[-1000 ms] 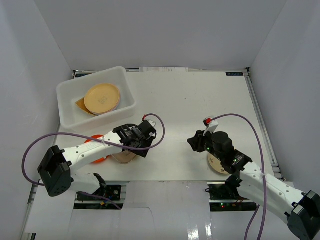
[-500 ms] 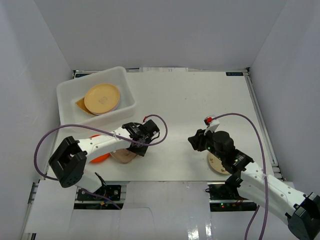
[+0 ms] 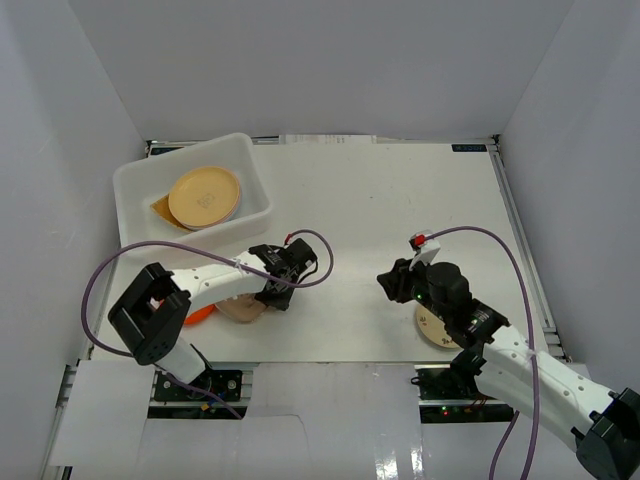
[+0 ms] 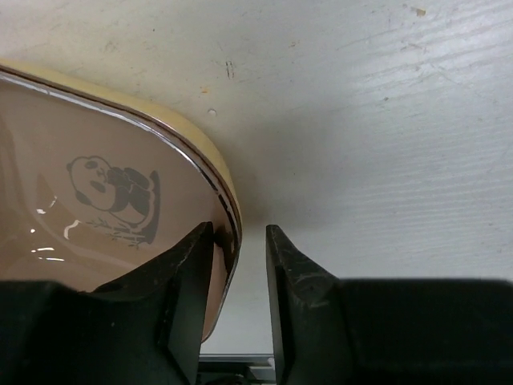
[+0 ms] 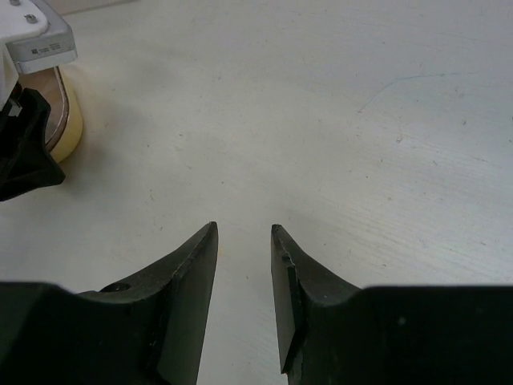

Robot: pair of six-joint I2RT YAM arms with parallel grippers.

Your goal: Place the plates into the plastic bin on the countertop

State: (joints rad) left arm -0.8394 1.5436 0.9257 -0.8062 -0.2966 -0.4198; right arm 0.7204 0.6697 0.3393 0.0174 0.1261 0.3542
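The plastic bin (image 3: 135,185) stands at the back left and holds a yellow plate (image 3: 204,196) on top of a brown one (image 3: 160,208). My left gripper (image 3: 266,290) (image 4: 239,228) is open, low at the near left, its jaws straddling the right rim of a beige plate with a panda picture (image 4: 96,216) (image 3: 238,310). One finger is over the plate's inside; the other is outside, a small gap from the rim. An orange plate (image 3: 200,314) lies partly hidden under that arm. My right gripper (image 3: 392,283) (image 5: 244,227) is open and empty above the bare countertop (image 3: 380,200). A cream plate (image 3: 432,330) lies under the right arm.
White walls enclose the countertop on three sides. A dark rail (image 3: 520,240) runs along its right edge. In the right wrist view the left gripper's body (image 5: 24,152) and the beige plate's edge (image 5: 68,116) show at upper left. Purple cables loop over both arms.
My left gripper has moved down onto the beige plate's rim, and its arm has folded in. The right arm has barely moved.
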